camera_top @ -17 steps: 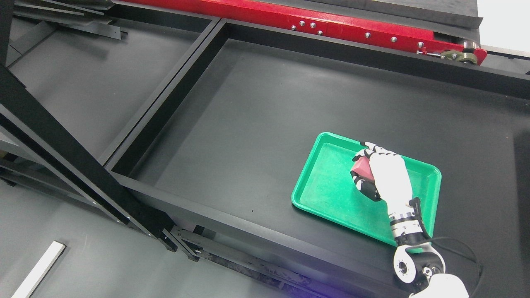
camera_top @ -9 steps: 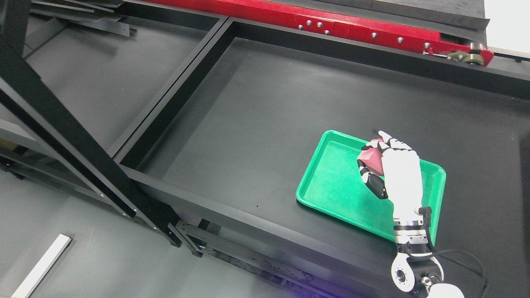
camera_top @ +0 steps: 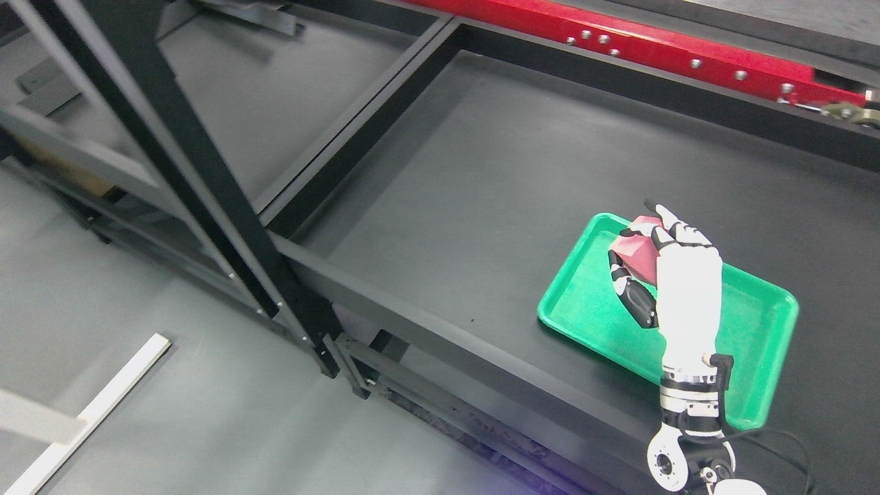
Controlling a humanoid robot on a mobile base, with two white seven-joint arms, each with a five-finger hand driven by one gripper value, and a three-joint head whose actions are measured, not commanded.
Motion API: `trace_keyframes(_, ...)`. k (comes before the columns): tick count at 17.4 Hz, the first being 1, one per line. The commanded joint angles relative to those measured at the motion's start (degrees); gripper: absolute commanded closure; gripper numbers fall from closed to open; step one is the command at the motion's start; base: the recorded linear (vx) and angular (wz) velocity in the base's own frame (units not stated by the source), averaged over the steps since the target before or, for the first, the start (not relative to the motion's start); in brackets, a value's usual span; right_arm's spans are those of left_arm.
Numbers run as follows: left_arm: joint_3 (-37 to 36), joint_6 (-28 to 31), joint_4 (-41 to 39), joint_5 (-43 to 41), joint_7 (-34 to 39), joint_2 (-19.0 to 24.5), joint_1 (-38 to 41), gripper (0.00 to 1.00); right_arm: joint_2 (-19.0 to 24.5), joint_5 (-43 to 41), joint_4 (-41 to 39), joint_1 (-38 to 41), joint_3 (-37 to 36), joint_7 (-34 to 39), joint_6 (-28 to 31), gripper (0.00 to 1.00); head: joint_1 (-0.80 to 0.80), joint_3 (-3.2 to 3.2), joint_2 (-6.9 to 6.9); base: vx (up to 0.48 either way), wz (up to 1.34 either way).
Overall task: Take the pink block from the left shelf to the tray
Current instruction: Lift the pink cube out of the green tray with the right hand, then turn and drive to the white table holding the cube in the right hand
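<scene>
1. Since half a second ago the whole picture has slid rightward and the black upright post now cuts across the left part of the view; that is the head camera turning, not the shelf moving. Relative to the green tray point(camera_top: 763, 330), the right hand point(camera_top: 677, 275) sits higher than it did, over the tray's far-left part.
2. Fingers and thumb of the right hand are wrapped around the pink block point(camera_top: 638, 253), thumb on the near-left side, fingers over the far side. Only the block's left faces show past the palm.
3. The block hangs clear above the tray floor.
4. No left arm shows anywhere in the view.
5. Handling, as a judgement: the block looks small, rigid and flat-faced, probably light, so a moderate squeeze on two opposite faces should carry it. The smooth faces could slip if the hold is on an edge or corner.
6. Nothing about it looks fragile, and the tray's raised rim should stop it sliding off once released.
</scene>
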Motion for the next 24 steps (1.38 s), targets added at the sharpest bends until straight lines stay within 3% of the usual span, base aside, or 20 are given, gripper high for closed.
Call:
trace_keyframes(1, 0.0, -0.04, -1.0, 0.0, 0.04, 1.0, -1.84, 0.0, -1.03, -0.12, -1.92, 0.59, -0.04, -0.13, -0.02, 0.97, 0.0, 0.0, 0.0, -0.071, 0.43)
trace_keyframes(24, 0.0, -0.04, -1.0, 0.0, 0.04, 1.0, -1.84, 0.0, -1.03, -0.3, -1.91, 0.68, 0.4, -0.13, -0.02, 0.97, 0.0, 0.0, 0.01, -0.107, 0.76)
